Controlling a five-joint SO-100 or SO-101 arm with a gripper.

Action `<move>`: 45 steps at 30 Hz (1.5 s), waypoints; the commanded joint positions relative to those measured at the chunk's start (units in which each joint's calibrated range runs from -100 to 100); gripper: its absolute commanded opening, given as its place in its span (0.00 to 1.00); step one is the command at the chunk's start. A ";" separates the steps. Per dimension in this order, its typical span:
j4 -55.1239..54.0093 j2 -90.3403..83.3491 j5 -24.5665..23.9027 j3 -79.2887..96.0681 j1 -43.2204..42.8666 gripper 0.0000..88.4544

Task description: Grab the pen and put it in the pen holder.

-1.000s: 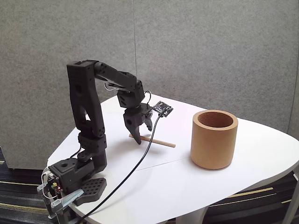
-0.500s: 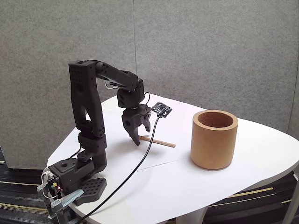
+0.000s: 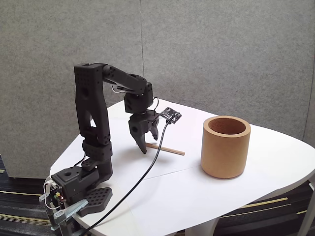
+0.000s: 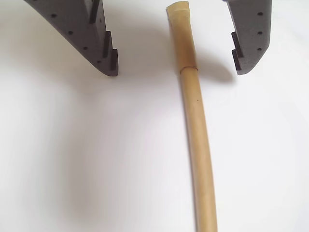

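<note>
Claw (image 4: 175, 67) spread wide, empty, straddling the pen (image 4: 195, 130) near its 12 o'clock end. The stick looks light, stiff, smooth; grip below its joint ring.

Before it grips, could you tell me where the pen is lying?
In the wrist view the pen lies flat on the white table, its end between the open gripper fingers, untouched.
</note>
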 commanded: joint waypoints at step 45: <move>14.41 18.55 -0.13 -18.05 0.29 0.01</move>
